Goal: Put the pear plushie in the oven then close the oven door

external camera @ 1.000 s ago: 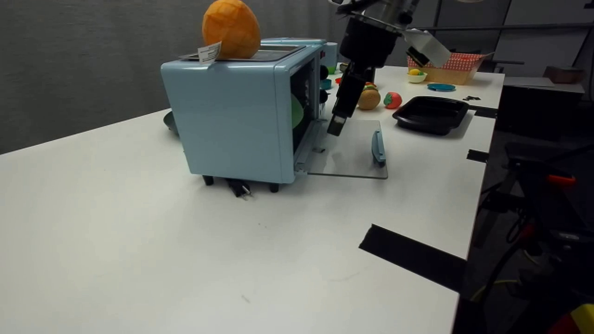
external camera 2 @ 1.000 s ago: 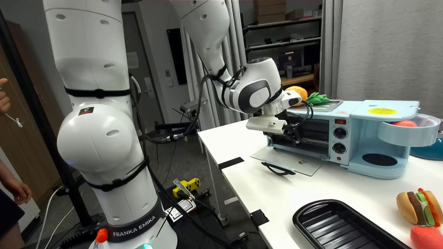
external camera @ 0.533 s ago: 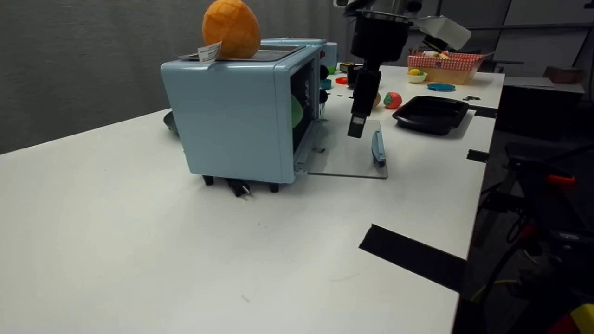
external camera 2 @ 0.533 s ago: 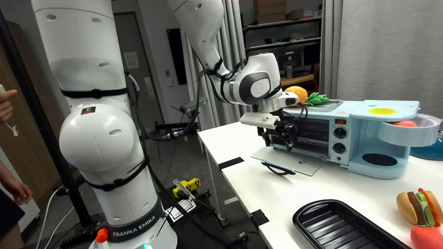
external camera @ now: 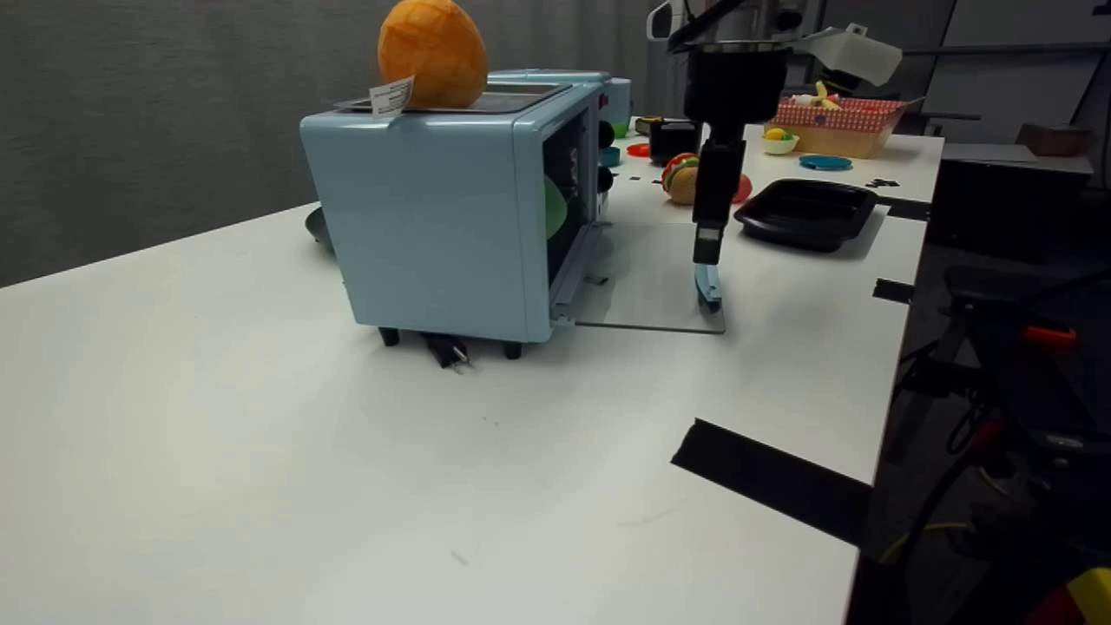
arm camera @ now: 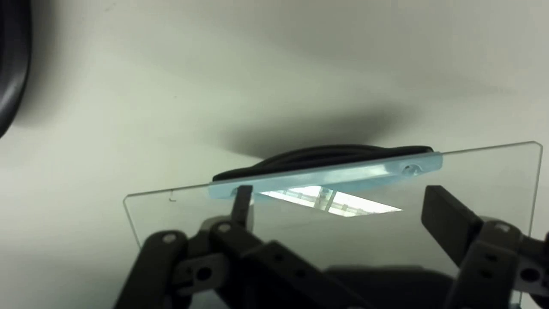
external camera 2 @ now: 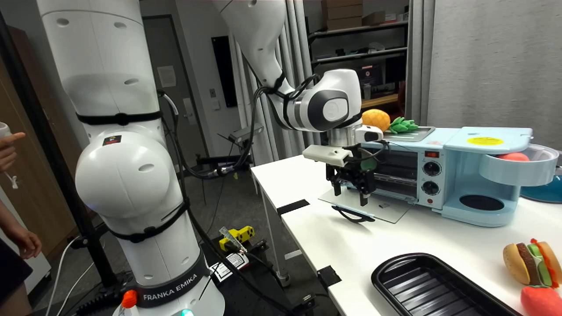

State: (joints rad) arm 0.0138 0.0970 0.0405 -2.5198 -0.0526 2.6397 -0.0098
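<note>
The light-blue oven [external camera: 417, 226] stands on the table, and it also shows in an exterior view [external camera 2: 438, 199]. Its glass door [external camera: 642, 291] is folded down flat, low over the table. The green pear plushie [external camera: 555, 208] is inside the oven, partly hidden by the side wall; a bit of it shows behind my gripper in an exterior view [external camera 2: 369, 164]. My gripper [arm camera: 339, 193] is open and empty, pointing down above the door's outer part. In the wrist view the door's blue and black handle [arm camera: 326, 174] lies just beyond the fingertips. They do not touch it.
An orange plush [external camera: 432, 52] with green leaves [external camera 2: 403, 125] lies on the oven's top. A black tray [external camera 2: 421, 285], a toy burger [external camera 2: 529, 263] and a red fruit toy [external camera 2: 542, 300] are on the table. A basket [external camera: 833, 139] stands farther back.
My gripper has moved away from the oven's mouth, outward over the door to near the handle. It has turned from tilted to nearly upright. The pear and the door have not moved.
</note>
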